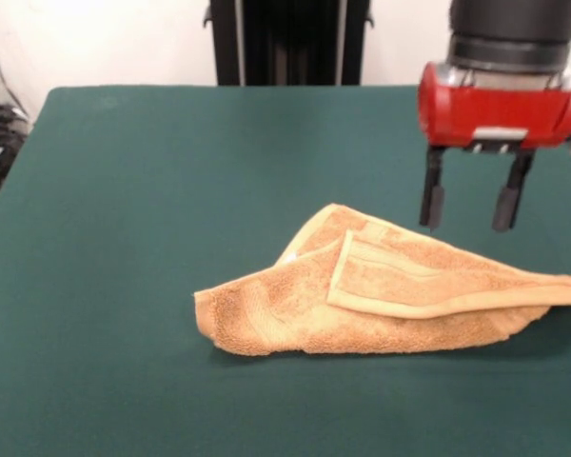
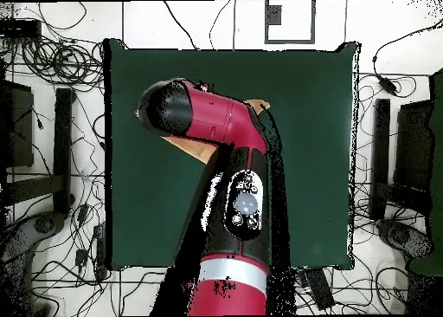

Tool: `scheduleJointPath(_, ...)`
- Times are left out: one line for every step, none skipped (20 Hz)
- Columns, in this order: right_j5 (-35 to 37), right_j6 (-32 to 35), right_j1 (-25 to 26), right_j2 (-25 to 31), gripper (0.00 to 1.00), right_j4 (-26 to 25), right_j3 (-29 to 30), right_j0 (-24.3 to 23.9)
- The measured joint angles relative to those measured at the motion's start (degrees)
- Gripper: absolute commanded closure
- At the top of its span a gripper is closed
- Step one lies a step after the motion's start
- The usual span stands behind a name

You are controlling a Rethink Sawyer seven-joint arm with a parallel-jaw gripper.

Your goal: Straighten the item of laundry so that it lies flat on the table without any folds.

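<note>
The golden-tan towel (image 1: pixel 381 295) lies folded on the dark green table (image 1: pixel 171 190), right of centre. A top layer with a woven band is folded over it, and a flap reaches the picture's right edge. My gripper (image 1: pixel 474 205) hangs open and empty just above the towel's far right part, its two black fingers (image 1: pixel 432 202) pointing down and apart from the cloth. In the overhead view the arm (image 2: pixel 208 123) covers most of the towel; only small tan parts (image 2: pixel 258 104) show beside it. The gripper itself is hidden there.
The robot's black pedestal (image 1: pixel 287 43) stands at the table's far edge. Cables and dark equipment (image 2: pixel 52 158) lie on the floor round the table (image 2: pixel 311 158).
</note>
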Motion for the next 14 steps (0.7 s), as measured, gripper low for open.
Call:
scheduleJointPath(-0.01, 0.00, 0.32, 0.03, 0.00, -0.01, -0.05, -0.18)
scheduleJointPath(-0.02, 0.00, 1.06, 0.15, 0.00, -0.07, -0.07, -0.68)
scheduleJointPath(-0.04, 0.00, 1.33, 0.22, 0.00, -0.10, -0.07, -0.88)
scheduleJointPath(-0.19, 0.00, 2.05, 0.56, 0.00, -0.14, -0.07, -1.47)
scheduleJointPath(-0.26, 0.00, 2.22, 0.66, 0.00, -0.16, -0.07, -1.64)
scheduleJointPath(-0.56, 0.00, 2.76, 1.14, 0.00, -0.24, -0.06, -2.27)
scheduleJointPath(-0.80, 0.00, 3.02, 1.43, 0.00, -0.32, -0.07, -2.64)
scheduleJointPath(-1.10, 0.00, 3.28, 1.78, 0.00, -0.39, -0.05, -3.12)
scheduleJointPath(-1.55, 0.00, 3.60, 2.33, 0.00, -0.51, -0.03, -3.80)
scheduleJointPath(-2.00, 0.00, 3.88, 2.87, 0.00, -0.51, -0.02, -4.37)
scheduleJointPath(-2.30, 0.00, 4.06, 3.21, 0.00, -0.51, 0.01, -4.70)
scheduleJointPath(-2.52, 0.00, 4.19, 3.44, 0.00, -0.51, 0.02, -4.93)
scheduleJointPath(-3.19, 0.00, 4.46, 4.07, 0.00, -0.52, 0.14, -5.56)
scheduleJointPath(-3.46, 0.00, 4.53, 4.32, 0.00, -0.51, 0.20, -5.79)
